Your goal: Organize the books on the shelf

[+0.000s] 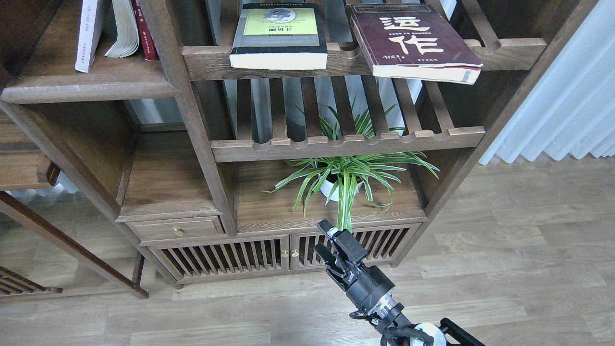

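Observation:
The pale lavender-white book (86, 33) stands upright at the top left on the solid dark brown shelf (91, 82), left of a book with fanned cream pages (124, 31) and a thin red-spined book (144, 31). The thick yellow-green and black book (281, 33) and the maroon book with cream characters (413, 41) lie flat on the top slatted rack (346, 60), both overhanging its front rail. My right gripper (321, 236) is low in front of the cabinet doors, open and empty, far below the books. My left gripper is out of view.
A potted spider plant (343, 180) stands on the board under the lower slatted rack (346, 142). Slatted cabinet doors (283, 254) and a small drawer (175, 229) are below. A white curtain (567, 105) hangs at the right. Wooden floor lies in front.

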Controlling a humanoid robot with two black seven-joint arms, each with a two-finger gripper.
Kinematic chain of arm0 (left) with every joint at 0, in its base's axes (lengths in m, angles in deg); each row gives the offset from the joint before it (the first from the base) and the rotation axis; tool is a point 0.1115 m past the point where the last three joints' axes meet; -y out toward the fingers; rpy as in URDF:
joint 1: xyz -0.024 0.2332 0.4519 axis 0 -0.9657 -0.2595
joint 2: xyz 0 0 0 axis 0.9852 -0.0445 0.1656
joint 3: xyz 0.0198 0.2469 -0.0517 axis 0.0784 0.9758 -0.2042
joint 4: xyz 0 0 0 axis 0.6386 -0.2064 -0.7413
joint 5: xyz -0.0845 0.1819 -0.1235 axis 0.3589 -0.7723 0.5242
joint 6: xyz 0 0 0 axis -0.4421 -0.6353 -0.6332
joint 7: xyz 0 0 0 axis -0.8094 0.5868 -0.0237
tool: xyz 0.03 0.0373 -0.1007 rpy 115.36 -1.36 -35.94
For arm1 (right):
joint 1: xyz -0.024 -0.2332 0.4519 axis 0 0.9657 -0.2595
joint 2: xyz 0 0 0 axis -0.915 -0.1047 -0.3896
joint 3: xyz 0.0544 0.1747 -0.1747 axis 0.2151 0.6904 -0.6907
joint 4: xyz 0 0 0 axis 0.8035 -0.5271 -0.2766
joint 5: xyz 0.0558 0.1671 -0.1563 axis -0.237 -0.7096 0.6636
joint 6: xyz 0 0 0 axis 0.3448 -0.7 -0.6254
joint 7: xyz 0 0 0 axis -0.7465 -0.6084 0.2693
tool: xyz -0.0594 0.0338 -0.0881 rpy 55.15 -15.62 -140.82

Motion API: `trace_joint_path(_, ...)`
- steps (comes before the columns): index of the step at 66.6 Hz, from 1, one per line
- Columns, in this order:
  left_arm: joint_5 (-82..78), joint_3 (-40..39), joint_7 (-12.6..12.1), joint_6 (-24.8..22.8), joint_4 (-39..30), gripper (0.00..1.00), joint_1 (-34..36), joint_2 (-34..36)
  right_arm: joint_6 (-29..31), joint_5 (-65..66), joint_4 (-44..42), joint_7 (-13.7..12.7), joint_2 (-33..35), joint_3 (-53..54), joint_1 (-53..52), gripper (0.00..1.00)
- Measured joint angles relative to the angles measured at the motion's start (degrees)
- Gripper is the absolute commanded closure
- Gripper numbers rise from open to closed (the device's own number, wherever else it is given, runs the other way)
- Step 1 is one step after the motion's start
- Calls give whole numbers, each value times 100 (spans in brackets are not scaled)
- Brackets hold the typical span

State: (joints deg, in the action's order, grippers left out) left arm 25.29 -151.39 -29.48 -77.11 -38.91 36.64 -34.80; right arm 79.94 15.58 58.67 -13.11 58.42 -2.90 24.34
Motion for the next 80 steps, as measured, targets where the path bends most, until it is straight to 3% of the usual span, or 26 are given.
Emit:
trace_joint_path(17, 1078, -491, -298, 1, -660, 1, -1006, 237, 0, -4, 166, 1, 61, 320, -50, 1)
trace_joint_path(32, 1629, -1041, -343, -1, -671, 1, -1603, 267, 0, 18, 297, -17, 111, 346, -72, 3)
trace_joint_path(45, 2069, -1056, -335, -1, -673, 1, -1989, 196, 0, 18, 1009, -15, 484, 352, -52, 5)
trace_joint_path(62, 2170, -855, -305, -1, -675, 1, -2677, -971, 0, 13, 1855, -9, 1230, 479, -25, 8)
trace_joint_path(80, 2295, -185, -324, -1, -672, 1, -3312, -1877, 0, 35, 1938, -9, 1366, 753, -165, 9)
